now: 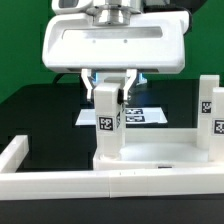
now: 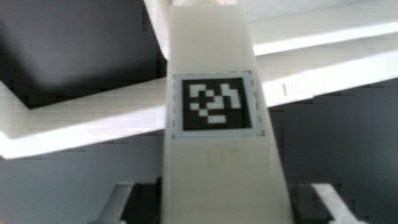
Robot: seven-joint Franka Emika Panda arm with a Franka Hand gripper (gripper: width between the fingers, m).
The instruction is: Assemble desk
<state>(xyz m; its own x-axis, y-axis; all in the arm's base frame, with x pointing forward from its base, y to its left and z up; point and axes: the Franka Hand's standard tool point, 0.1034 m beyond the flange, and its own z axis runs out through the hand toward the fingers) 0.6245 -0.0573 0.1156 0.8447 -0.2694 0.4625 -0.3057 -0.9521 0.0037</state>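
Note:
A white square-section leg (image 1: 108, 118) with a black-and-white tag stands upright on the left corner of the white tabletop panel (image 1: 155, 155). My gripper (image 1: 109, 92) comes down from above, its two fingers pressed on either side of the leg's top, shut on it. In the wrist view the same leg (image 2: 217, 110) fills the middle, running away from my gripper (image 2: 221, 205), with a finger on each flank. The tabletop's rim (image 2: 89, 125) shows as a pale band behind the leg. The joint between the leg's foot and the panel is visible in the exterior view.
White tagged leg pieces (image 1: 212, 115) stand upright at the exterior view's right, on the panel's other end. The low white border wall (image 1: 50, 182) runs along the front and left. The marker board (image 1: 145, 115) lies on the dark table behind the leg.

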